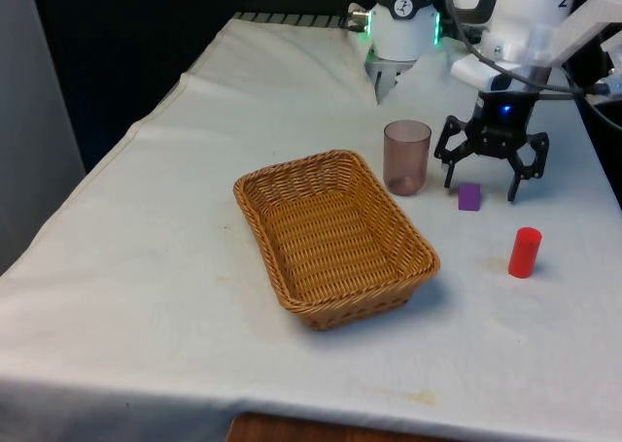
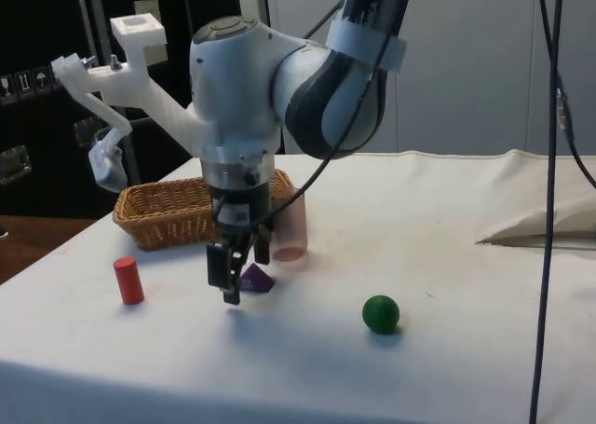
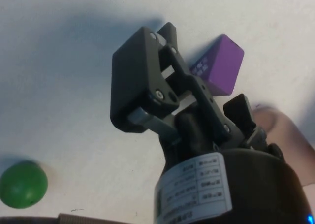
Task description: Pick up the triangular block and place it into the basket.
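Note:
The purple triangular block (image 1: 469, 196) (image 2: 257, 278) (image 3: 222, 65) lies on the white cloth next to a pink translucent cup (image 1: 406, 156). My gripper (image 1: 482, 180) (image 2: 241, 273) (image 3: 194, 76) hangs low over the cloth, open, with its fingers spread wide. The block sits just off the gap between the fingers, on the side facing the front camera, and nothing is held. The woven basket (image 1: 260, 180) (image 2: 158, 221) stands empty towards the front view's left of the cup.
A red cylinder (image 1: 525, 252) (image 2: 128, 280) stands upright on the cloth near the block. A green ball (image 2: 380, 313) (image 3: 23, 183) rests on the gripper's far side from the basket. The pink cup (image 2: 291, 226) stands between the block and the basket.

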### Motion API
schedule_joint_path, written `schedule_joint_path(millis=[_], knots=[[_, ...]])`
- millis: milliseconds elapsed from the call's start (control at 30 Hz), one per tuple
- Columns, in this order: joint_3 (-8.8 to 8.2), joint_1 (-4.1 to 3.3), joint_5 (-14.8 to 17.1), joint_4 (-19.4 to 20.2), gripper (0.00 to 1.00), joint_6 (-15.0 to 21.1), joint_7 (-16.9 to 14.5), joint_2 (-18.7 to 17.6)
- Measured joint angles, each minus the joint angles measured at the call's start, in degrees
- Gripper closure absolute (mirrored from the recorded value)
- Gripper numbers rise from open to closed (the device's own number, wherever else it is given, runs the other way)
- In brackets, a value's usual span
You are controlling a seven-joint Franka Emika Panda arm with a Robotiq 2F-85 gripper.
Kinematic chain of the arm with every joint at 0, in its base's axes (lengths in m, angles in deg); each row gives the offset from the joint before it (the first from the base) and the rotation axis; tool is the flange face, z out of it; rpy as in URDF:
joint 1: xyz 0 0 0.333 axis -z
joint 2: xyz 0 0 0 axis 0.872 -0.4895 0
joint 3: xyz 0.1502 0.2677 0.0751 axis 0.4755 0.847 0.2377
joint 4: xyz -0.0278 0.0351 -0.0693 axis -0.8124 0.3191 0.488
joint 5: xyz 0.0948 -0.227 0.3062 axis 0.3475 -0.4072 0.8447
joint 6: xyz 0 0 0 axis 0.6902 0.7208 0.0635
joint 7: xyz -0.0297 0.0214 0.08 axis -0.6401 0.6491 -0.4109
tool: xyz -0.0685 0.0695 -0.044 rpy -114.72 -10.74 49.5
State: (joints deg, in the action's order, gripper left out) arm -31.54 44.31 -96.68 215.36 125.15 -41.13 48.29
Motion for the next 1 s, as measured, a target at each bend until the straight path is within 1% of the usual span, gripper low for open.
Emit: schedule_joint_path(millis=[300,667,967,1000], knots=[[0.23,0.00,0.00,2.01,0.00,-0.29,0.52,3.21],[0.40,-0.06,0.00,1.60,0.00,-0.17,1.83,2.18],[0.34,-0.06,0.00,1.60,0.00,-0.17,2.64,2.58],[0.34,-0.06,0.00,1.60,0.01,-0.17,2.69,2.58]])
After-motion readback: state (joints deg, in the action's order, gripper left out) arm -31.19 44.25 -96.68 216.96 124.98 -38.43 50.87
